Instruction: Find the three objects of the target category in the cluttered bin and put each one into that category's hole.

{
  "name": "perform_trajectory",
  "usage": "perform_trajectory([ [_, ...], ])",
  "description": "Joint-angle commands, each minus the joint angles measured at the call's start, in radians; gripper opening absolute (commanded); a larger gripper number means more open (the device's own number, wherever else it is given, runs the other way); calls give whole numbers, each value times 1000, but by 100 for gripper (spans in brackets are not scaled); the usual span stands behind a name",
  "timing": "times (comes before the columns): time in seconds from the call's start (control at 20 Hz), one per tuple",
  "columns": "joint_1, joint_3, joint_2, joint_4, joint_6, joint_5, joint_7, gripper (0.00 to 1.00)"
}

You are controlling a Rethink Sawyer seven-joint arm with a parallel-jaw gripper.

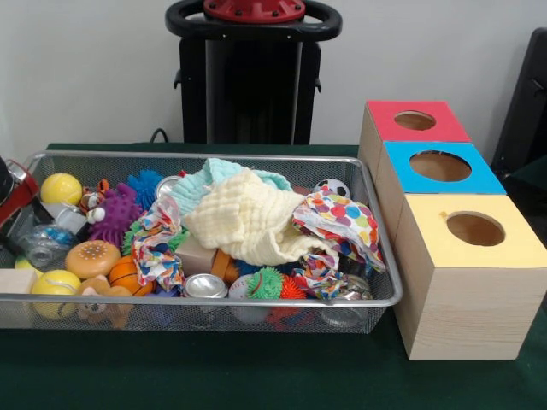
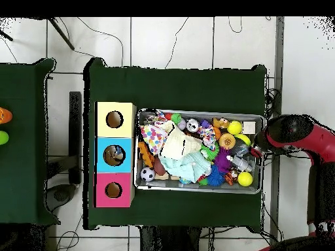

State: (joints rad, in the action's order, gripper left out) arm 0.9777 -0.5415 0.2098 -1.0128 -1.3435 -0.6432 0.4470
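Silver mesh bin (image 1: 256, 301) w/ cloths covering toys, boxes (image 1: 461, 282) beside for sorting; arm (image 2: 298, 134) at bin's end, jaws' state can't tell.

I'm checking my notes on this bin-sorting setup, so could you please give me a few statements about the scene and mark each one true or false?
1. Three wooden boxes stand in a row beside the bin, topped red, blue and yellow. True.
2. A pale yellow cloth lies on top of the clutter in the middle of the bin. True.
3. The bin is made of solid blue plastic. False: it is silver wire mesh with a metal rim.
4. The arm hangs over the boxes. False: in the overhead view it is at the bin's end away from the boxes.
5. Each box top has a square hole. False: the holes are round.
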Motion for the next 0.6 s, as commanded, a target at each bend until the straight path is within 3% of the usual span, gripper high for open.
perform_trajectory([
  [0.05, -22, 12, -46, -110, 90, -42, -125, 100],
  [0.2, -10, 5, -42, -129, 124, -28, -110, 100],
  [0.25, -6, 3, -42, -133, 131, -23, -105, 0],
  [0.6, -8, 10, -48, -122, 114, 0, -49, 0],
])
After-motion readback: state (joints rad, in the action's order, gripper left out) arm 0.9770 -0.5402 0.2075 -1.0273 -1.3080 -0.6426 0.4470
